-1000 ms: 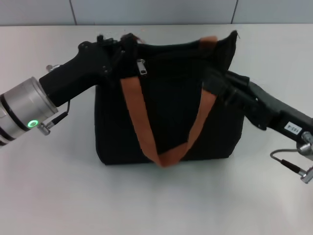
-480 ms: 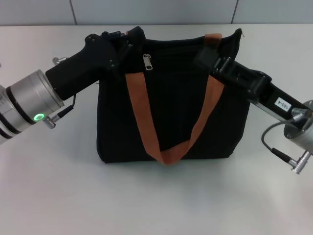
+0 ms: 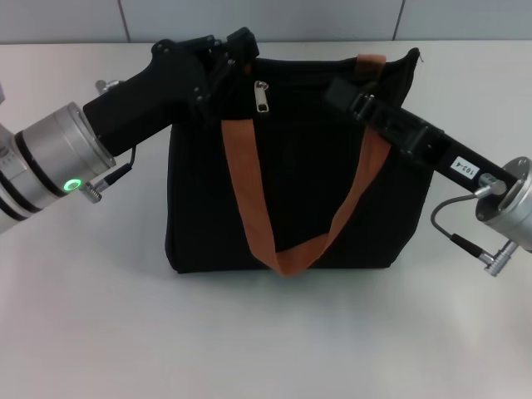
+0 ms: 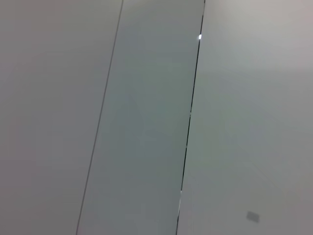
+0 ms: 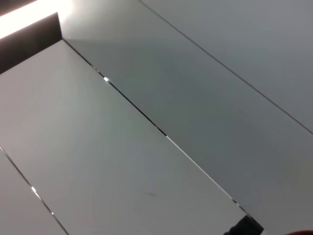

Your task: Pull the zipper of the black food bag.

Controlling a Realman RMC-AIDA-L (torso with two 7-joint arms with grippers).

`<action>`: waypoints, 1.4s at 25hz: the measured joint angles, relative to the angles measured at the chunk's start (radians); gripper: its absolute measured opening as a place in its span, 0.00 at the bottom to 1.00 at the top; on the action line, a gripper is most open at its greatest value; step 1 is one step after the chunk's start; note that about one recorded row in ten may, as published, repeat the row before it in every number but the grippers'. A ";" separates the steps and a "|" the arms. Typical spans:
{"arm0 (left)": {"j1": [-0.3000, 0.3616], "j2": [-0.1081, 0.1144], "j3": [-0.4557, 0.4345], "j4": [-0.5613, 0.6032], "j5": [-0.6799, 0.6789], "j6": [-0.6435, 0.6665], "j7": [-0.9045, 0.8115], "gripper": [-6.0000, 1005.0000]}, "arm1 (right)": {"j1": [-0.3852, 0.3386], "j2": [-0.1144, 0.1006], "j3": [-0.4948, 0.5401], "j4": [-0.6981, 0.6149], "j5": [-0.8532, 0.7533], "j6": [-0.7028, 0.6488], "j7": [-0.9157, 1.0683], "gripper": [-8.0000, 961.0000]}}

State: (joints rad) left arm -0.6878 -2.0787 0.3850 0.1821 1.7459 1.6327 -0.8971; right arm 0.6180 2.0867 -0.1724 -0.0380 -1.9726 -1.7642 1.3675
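Observation:
The black food bag (image 3: 291,199) stands upright in the middle of the white table, its orange-brown strap (image 3: 249,208) hanging down its front. The silver zipper pull (image 3: 261,96) hangs at the upper left of the bag's top edge. My left gripper (image 3: 238,48) is at the bag's top left corner, just left of and above the pull, and appears shut on the bag's upper edge. My right gripper (image 3: 342,90) lies against the bag's upper front, beside the strap's right top end (image 3: 369,65), well right of the pull. Both wrist views show mostly pale wall panels.
The white table (image 3: 266,341) spreads around the bag, with a grey wall (image 3: 266,18) behind it. My left arm (image 3: 58,158) reaches in from the left and my right arm (image 3: 499,199) from the right, each with a dangling cable.
The right gripper has moved up and to the left across the bag's front, toward the top edge. The left gripper has risen with the bag's top left corner, pulling the upper edge higher.

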 joint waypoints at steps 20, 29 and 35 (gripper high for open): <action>-0.071 0.000 0.006 -0.001 -0.001 0.000 0.011 0.03 | 0.049 0.001 -0.002 0.030 -0.001 0.124 0.057 0.35; -0.077 -0.001 0.006 -0.012 -0.001 -0.008 0.045 0.03 | 0.077 0.001 -0.012 0.031 -0.012 0.124 0.107 0.35; -0.079 -0.001 0.006 -0.013 -0.001 -0.008 0.045 0.03 | 0.082 0.000 -0.012 0.030 -0.012 0.166 0.121 0.35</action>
State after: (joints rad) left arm -0.7667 -2.0800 0.3912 0.1687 1.7444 1.6243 -0.8521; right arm 0.6997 2.0868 -0.1840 -0.0077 -1.9851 -1.5982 1.4882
